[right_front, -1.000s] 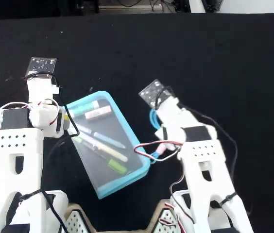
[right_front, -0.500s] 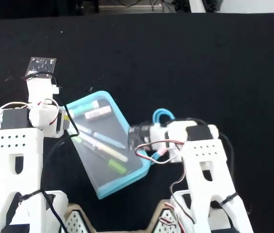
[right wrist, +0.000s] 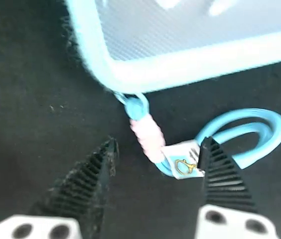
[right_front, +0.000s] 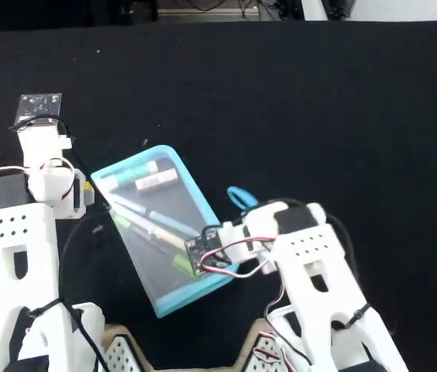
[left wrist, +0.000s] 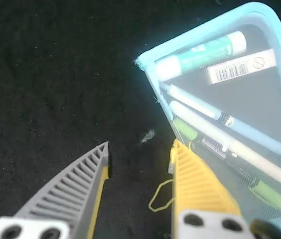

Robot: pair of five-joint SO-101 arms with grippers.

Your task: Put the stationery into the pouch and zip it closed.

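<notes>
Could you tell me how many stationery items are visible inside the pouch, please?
5, all inside the pouch: a green-and-white stick and a white bar at one end, then a blue pen, a white pen and a green-tipped marker side by side. More may be hidden beneath.

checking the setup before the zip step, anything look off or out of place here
One small thing: a thin yellow loop, perhaps a rubber band, hangs from the left gripper's yellow finger. The pouch sits askew, but the stationery lies inside it and nothing looks spilled or damaged.
</notes>
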